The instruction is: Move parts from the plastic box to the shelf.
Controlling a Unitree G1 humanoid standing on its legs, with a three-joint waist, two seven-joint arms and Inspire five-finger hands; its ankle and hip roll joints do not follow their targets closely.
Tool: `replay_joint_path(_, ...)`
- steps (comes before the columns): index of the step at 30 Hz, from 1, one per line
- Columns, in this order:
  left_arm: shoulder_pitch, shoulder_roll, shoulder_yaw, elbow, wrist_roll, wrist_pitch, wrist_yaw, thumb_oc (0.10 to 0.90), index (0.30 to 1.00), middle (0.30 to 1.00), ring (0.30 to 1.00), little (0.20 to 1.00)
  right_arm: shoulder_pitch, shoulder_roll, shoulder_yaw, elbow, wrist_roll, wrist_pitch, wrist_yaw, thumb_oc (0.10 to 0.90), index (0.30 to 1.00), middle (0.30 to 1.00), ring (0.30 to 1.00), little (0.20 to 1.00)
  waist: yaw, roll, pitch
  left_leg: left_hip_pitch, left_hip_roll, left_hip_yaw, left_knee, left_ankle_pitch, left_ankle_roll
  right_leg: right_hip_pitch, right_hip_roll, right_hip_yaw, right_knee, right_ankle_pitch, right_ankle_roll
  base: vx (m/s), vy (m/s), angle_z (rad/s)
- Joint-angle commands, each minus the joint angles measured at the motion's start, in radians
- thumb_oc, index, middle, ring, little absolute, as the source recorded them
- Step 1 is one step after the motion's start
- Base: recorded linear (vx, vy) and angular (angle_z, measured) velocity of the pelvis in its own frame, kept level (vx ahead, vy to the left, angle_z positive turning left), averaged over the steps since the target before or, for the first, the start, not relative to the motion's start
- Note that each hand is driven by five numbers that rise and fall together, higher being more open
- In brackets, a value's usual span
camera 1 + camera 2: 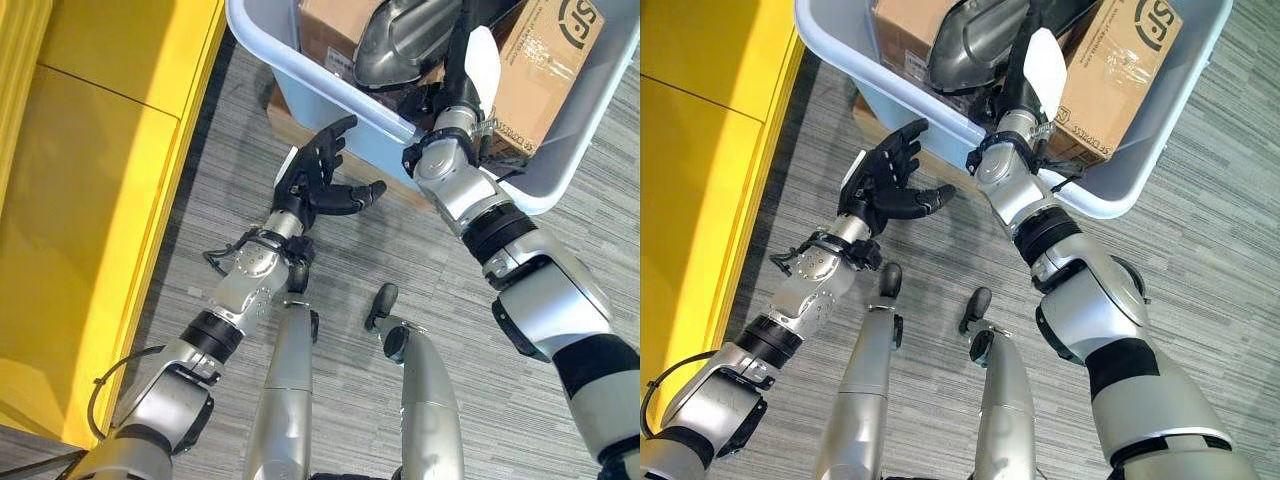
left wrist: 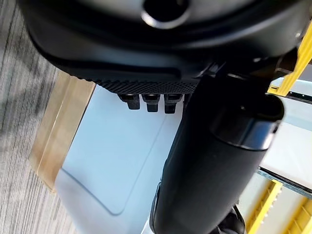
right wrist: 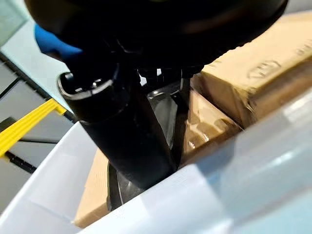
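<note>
While grey striped carpet (image 1: 400, 250) covers the floor beside a yellow shelf unit (image 1: 90, 200), the pale plastic box (image 1: 1110, 195) sits on a wooden board (image 1: 285, 130) — holding cardboard cartons (image 1: 1115, 75) and a dark moulded part (image 1: 405, 40). Reaching into the box, the right hand (image 1: 1025, 65) has hidden fingers — cannot tell its state. Outside the box wall, the left hand (image 1: 315, 175) hovers, fingers spread, empty.

Smooth plastic box (image 1: 560, 170), glossy, perhaps metal part (image 1: 400, 45), matt cardboard cartons (image 1: 545, 75)
</note>
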Motion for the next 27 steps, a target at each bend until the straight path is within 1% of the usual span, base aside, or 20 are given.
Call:
replay_joint_path(1, -0.191, -0.117, 0.005, -0.165, 0.049, -0.061, -0.003, 0.9, 1.0, 1.0, 1.0, 1.0, -0.113, -0.018, -0.041, -0.027, 0.083, -0.108, 0.008, 0.9, 1.0, 1.0, 1.0, 1.0, 0.02, 0.04, -0.013, 0.101, 0.07, 0.039, -0.115, -0.07, -0.001, 0.125, -0.017, 0.107, 0.007, -0.127, 0.055, 0.01, 0.1, 0.0)
replay_joint_path(2, -0.204, -0.119, 0.012, -0.161, 0.036, -0.054, 0.004, 0.9, 1.0, 1.0, 1.0, 1.0, -0.109, -0.011, -0.056, -0.02, 0.116, -0.117, 0.014, 0.9, 1.0, 1.0, 1.0, 1.0, 0.017, 0.041, -0.013, 0.105, 0.069, 0.042, -0.118, -0.069, -0.001, 0.127, -0.018, 0.108, 0.005, -0.124, 0.055, 0.01, 0.106, 0.0)
replay_joint_path(4, -0.216, -0.122, 0.014, -0.153, 0.035, -0.043, 0.009, 0.9, 1.0, 1.0, 1.0, 1.0, -0.108, -0.003, -0.063, -0.014, 0.137, -0.122, 0.026, 0.9, 1.0, 1.0, 1.0, 1.0, 0.015, 0.042, -0.013, 0.108, 0.069, 0.044, -0.121, -0.068, -0.002, 0.127, -0.019, 0.11, 0.002, -0.123, 0.055, 0.01, 0.129, 0.01)
replay_joint_path(5, -0.255, -0.134, 0.008, -0.13, 0.019, -0.036, 0.031, 0.9, 1.0, 1.0, 1.0, 1.0, -0.101, 0.01, -0.067, -0.013, 0.145, -0.115, 0.041, 0.9, 1.0, 1.0, 1.0, 1.0, 0.006, 0.038, -0.013, 0.119, 0.072, 0.052, -0.142, -0.058, -0.005, 0.138, -0.019, 0.113, -0.027, -0.107, 0.059, 0.01, 0.172, 0.04)
replay_joint_path(6, -0.272, -0.142, 0.005, -0.122, 0.016, -0.039, 0.052, 0.9, 1.0, 1.0, 1.0, 1.0, -0.097, 0.013, -0.066, -0.01, 0.189, -0.114, 0.034, 0.9, 1.0, 1.0, 1.0, 1.0, 0.002, 0.036, -0.013, 0.124, 0.075, 0.059, -0.152, -0.053, -0.005, 0.142, -0.019, 0.113, -0.04, -0.1, 0.061, 0.0, 0.181, 0.06)
replay_joint_path(7, -0.284, -0.144, 0.005, -0.114, 0.018, -0.039, 0.062, 0.9, 1.0, 1.0, 1.0, 1.0, -0.094, 0.015, -0.065, -0.006, 0.191, -0.119, 0.037, 0.9, 1.0, 1.0, 1.0, 1.0, -0.001, 0.034, -0.013, 0.128, 0.076, 0.063, -0.16, -0.05, -0.005, 0.148, -0.021, 0.112, -0.052, -0.094, 0.062, 0.0, 0.085, 0.04)
replay_joint_path(8, -0.294, -0.147, 0.005, -0.106, 0.018, -0.039, 0.069, 0.9, 1.0, 1.0, 1.0, 1.0, -0.092, 0.018, -0.066, -0.002, 0.237, -0.129, 0.051, 0.9, 1.0, 1.0, 1.0, 1.0, -0.002, 0.032, -0.013, 0.131, 0.077, 0.066, -0.166, -0.048, -0.006, 0.151, -0.022, 0.112, -0.06, -0.09, 0.063, 0.0, 0.06, 0.0)
replay_joint_path(9, -0.304, -0.149, 0.003, -0.096, 0.015, -0.041, 0.075, 0.9, 1.0, 1.0, 1.0, 1.0, -0.093, 0.025, -0.068, 0.0, 0.29, -0.125, 0.049, 0.9, 1.0, 1.0, 1.0, 1.0, -0.004, 0.031, -0.013, 0.131, 0.079, 0.068, -0.167, -0.046, -0.006, 0.151, -0.022, 0.113, -0.062, -0.087, 0.064, 0.0, 0.067, -0.04)
replay_joint_path(10, -0.316, -0.151, 0.004, -0.092, 0.012, -0.036, 0.088, 0.9, 1.0, 1.0, 1.0, 1.0, -0.084, 0.032, -0.082, 0.008, 0.363, -0.136, 0.042, 0.9, 1.0, 1.0, 1.0, 1.0, -0.006, 0.031, -0.013, 0.134, 0.08, 0.071, -0.173, -0.044, -0.006, 0.154, -0.023, 0.114, -0.067, -0.083, 0.063, 0.0, 0.059, -0.05)
replay_joint_path(11, -0.323, -0.152, 0.004, -0.091, 0.015, -0.032, 0.096, 0.9, 1.0, 1.0, 1.0, 1.0, -0.08, 0.033, -0.088, 0.014, 0.364, -0.145, 0.053, 0.9, 1.0, 1.0, 1.0, 1.0, -0.007, 0.031, -0.013, 0.135, 0.08, 0.072, -0.175, -0.043, -0.006, 0.156, -0.022, 0.115, -0.07, -0.082, 0.063, 0.0, 0.062, -0.03)
replay_joint_path(12, -0.334, -0.152, 0.003, -0.086, 0.018, -0.026, 0.105, 0.9, 1.0, 1.0, 1.0, 1.0, -0.075, 0.035, -0.096, 0.025, 0.364, -0.169, 0.088, 0.9, 1.0, 1.0, 1.0, 1.0, -0.009, 0.031, -0.013, 0.136, 0.08, 0.075, -0.178, -0.041, -0.007, 0.159, -0.022, 0.115, -0.076, -0.079, 0.063, 0.0, 0.051, -0.02)
replay_joint_path(13, -0.351, -0.154, 0.001, -0.069, 0.008, -0.034, 0.111, 0.9, 1.0, 1.0, 1.0, 1.0, -0.075, 0.044, -0.102, 0.031, 0.368, -0.172, 0.094, 0.9, 1.0, 1.0, 1.0, 1.0, -0.01, 0.03, -0.013, 0.137, 0.081, 0.079, -0.178, -0.04, -0.008, 0.162, -0.026, 0.113, -0.08, -0.074, 0.063, 0.0, 0.06, -0.01)
replay_joint_path(14, -0.373, -0.159, -0.003, -0.056, -0.001, -0.032, 0.124, 0.9, 1.0, 1.0, 1.0, 1.0, -0.075, 0.047, -0.094, 0.029, 0.352, -0.198, 0.134, 0.9, 1.0, 1.0, 1.0, 1.0, -0.013, 0.028, -0.013, 0.138, 0.082, 0.084, -0.176, -0.04, -0.006, 0.164, -0.028, 0.113, -0.082, -0.07, 0.062, 0.0, 0.047, -0.01)
replay_joint_path(15, -0.382, -0.161, -0.004, -0.05, -0.004, -0.03, 0.123, 0.9, 1.0, 1.0, 1.0, 1.0, -0.076, 0.051, -0.09, 0.03, 0.365, -0.213, 0.158, 0.9, 1.0, 1.0, 1.0, 1.0, -0.013, 0.028, -0.013, 0.138, 0.081, 0.085, -0.175, -0.04, -0.006, 0.164, -0.03, 0.113, -0.083, -0.067, 0.062, 0.0, 0.032, 0.0)
replay_joint_path(16, -0.385, -0.162, -0.003, -0.047, -0.004, -0.027, 0.122, 0.9, 1.0, 1.0, 1.0, 1.0, -0.075, 0.054, -0.089, 0.029, 0.367, -0.217, 0.166, 0.9, 1.0, 1.0, 1.0, 1.0, -0.013, 0.028, -0.013, 0.137, 0.081, 0.086, -0.174, -0.04, -0.006, 0.165, -0.031, 0.113, -0.084, -0.066, 0.062, 0.0, 0.0, 0.0)
replay_joint_path(19, -0.408, -0.164, -0.015, -0.032, -0.012, -0.023, 0.131, 0.9, 1.0, 1.0, 1.0, 1.0, -0.065, 0.072, -0.092, 0.013, 0.497, -0.208, 0.197, 0.9, 1.0, 1.0, 1.0, 1.0, -0.014, 0.025, -0.013, 0.138, 0.079, 0.088, -0.17, -0.042, -0.004, 0.168, -0.034, 0.11, -0.088, -0.06, 0.063, 0.0, 0.006, 0.02)
replay_joint_path(21, -0.422, -0.165, -0.018, -0.022, -0.012, -0.022, 0.136, 0.9, 1.0, 1.0, 1.0, 1.0, -0.056, 0.088, -0.093, 0.017, 0.545, -0.212, 0.219, 0.9, 1.0, 1.0, 1.0, 1.0, -0.015, 0.022, -0.013, 0.139, 0.078, 0.09, -0.17, -0.043, -0.002, 0.17, -0.034, 0.109, -0.091, -0.056, 0.063, 0.0, 0.0, 0.0)
replay_joint_path(27, -0.451, -0.169, -0.028, -0.002, -0.01, -0.019, 0.156, 0.9, 1.0, 1.0, 1.0, 1.0, -0.032, 0.124, -0.111, 0.013, 0.665, -0.223, 0.204, 0.9, 1.0, 1.0, 1.0, 1.0, -0.02, 0.018, -0.013, 0.15, 0.079, 0.098, -0.183, -0.038, 0.0, 0.183, -0.033, 0.11, -0.109, -0.043, 0.064, 0.0, 0.0, 0.0)
